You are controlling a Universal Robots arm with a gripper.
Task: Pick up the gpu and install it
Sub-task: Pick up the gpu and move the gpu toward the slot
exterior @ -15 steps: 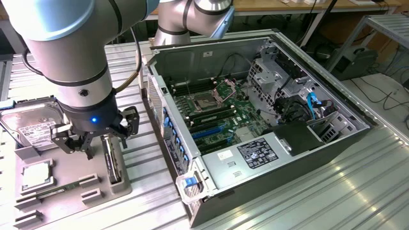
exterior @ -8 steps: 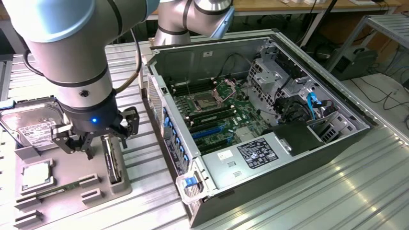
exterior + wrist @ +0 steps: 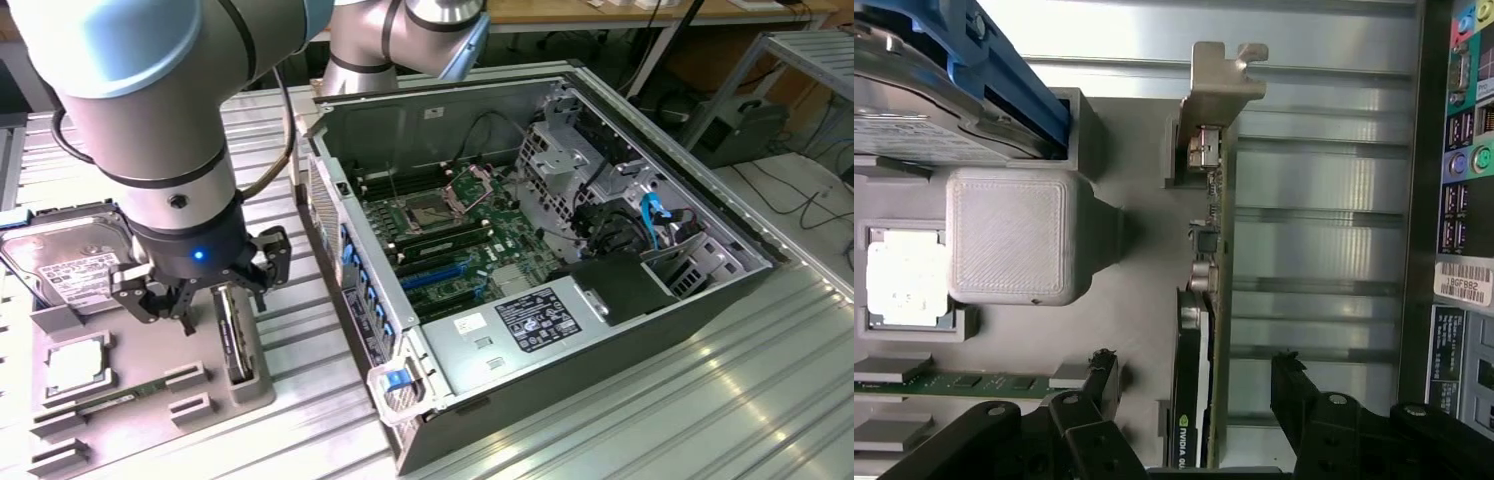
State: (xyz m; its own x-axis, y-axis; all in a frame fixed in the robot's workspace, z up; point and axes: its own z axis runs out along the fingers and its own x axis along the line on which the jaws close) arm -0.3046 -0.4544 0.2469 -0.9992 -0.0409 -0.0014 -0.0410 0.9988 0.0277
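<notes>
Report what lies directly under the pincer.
The gpu stands on edge in the grey tray, right below the open pincer. The card itself covers its lower edge and the tray slot holding it.

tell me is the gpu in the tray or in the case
In the tray: the gpu stands on edge in its slot, outside the case.

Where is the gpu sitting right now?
On the exterior view's left, the gpu stands on edge in the grey tray, under the open end effector, beside the computer case.
</notes>
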